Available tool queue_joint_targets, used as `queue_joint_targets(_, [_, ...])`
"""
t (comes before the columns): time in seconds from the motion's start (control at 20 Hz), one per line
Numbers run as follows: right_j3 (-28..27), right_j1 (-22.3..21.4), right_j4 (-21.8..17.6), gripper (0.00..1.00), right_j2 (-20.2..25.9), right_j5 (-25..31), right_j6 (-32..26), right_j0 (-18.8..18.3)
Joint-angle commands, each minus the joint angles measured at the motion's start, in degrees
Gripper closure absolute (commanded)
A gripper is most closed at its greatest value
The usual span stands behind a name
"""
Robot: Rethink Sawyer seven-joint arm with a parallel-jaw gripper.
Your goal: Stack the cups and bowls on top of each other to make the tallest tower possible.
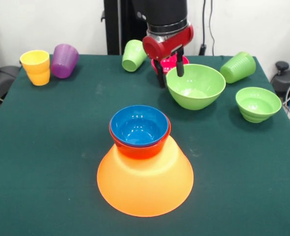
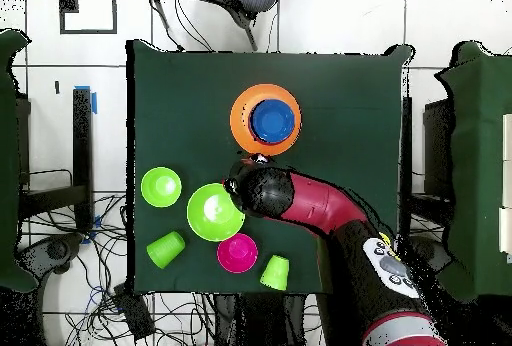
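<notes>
1. A robotics lab or test room, not a home: a red and black arm (image 2: 330,212) reaches over the table (image 1: 46,147).
2. The table is draped in plain dark green cloth, with only bright plastic cups and bowls on it, set out like test props.
3. Loose cables (image 2: 100,292) trail over the pale tiled floor (image 2: 330,22) beside the table.
4. Bare white walls (image 1: 51,24) stand behind — no furnishings or decoration.
5. Blue tape (image 2: 95,100) marks the floor, and dark stands flank the table.
</notes>
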Motion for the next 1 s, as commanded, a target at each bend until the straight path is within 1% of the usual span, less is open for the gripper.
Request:
queue_joint_targets(0.05, [0.75,5.82,-4.21,0.00,-0.77,-1.07,9.67,0.99])
queue_joint_targets(0.3, [0.10,7.21,-4.71,0.00,-1.20,-0.69,9.26,1.34])
queue_joint_targets(0.45, [-0.92,9.27,-4.88,0.00,-1.65,0.55,8.98,1.59])
queue_joint_targets(0.55, [-1.17,11.07,-4.72,0.00,-0.79,0.04,8.64,0.67])
queue_joint_targets(0.75, [-0.95,13.43,-5.60,0.00,0.09,-2.41,8.09,-0.51])
queue_joint_targets(0.85, [-1.05,13.87,-6.01,0.00,0.21,-2.58,7.93,-0.83])
queue_joint_targets(1.0, [-1.23,13.75,-6.66,0.00,0.72,-1.23,7.03,-1.18])
